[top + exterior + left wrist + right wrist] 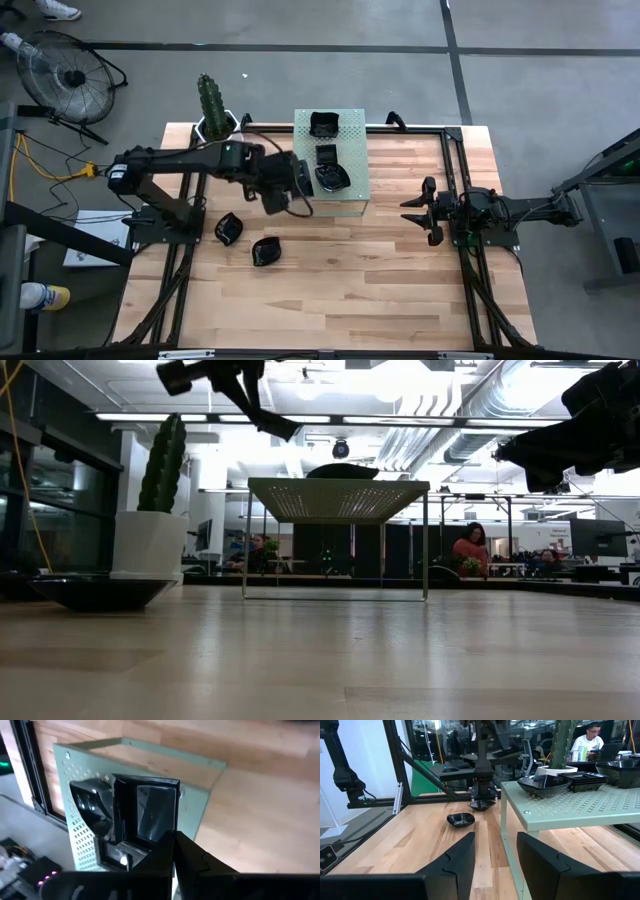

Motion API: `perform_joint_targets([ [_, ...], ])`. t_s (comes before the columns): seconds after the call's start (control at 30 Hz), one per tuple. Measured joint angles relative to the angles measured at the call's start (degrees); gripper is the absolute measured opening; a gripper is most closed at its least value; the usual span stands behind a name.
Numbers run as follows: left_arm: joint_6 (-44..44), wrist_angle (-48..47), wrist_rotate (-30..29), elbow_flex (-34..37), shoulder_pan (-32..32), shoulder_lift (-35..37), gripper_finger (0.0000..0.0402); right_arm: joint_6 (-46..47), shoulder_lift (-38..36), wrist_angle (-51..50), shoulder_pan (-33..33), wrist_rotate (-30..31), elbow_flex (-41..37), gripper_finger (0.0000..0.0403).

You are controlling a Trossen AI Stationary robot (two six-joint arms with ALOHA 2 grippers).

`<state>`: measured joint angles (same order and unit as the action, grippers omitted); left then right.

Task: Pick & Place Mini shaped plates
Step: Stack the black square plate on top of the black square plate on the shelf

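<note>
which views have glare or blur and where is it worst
Low view: the ceiling lights blow out, so the left gripper and the perforated block read as dark, backlit shapes, and the near tabletop is soft. Left wrist view: the glossy black plates carry pale reflections, and the near fingers are blurred. High view: even light, faint shadows by the two plates on the wood.

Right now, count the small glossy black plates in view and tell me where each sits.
5. Three on the pale green perforated stand. Two on the wooden table. The left arm may hide others.
</note>
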<state>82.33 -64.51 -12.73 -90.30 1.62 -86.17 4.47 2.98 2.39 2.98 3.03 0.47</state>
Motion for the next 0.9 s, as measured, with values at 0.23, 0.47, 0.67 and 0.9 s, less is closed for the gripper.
perform_joint_targets([
  [0.23,16.0,2.1,2.2,0.0,5.5,0.0,0.0,0.0,0.0,0.0,0.0,0.0,0.0,0.014],
  [0.47,19.4,10.4,5.5,0.0,12.5,-1.0,0.0,0.0,0.0,0.0,0.0,0.0,0.0,0.014],
  [0.67,21.3,16.1,8.2,0.1,17.6,-3.4,0.0,0.0,0.0,0.0,0.0,0.0,0.0,0.014],
  [0.9,21.2,20.7,12.4,0.1,21.5,-5.8,0.0,0.0,0.0,0.0,0.0,0.0,0.0,0.014],
])
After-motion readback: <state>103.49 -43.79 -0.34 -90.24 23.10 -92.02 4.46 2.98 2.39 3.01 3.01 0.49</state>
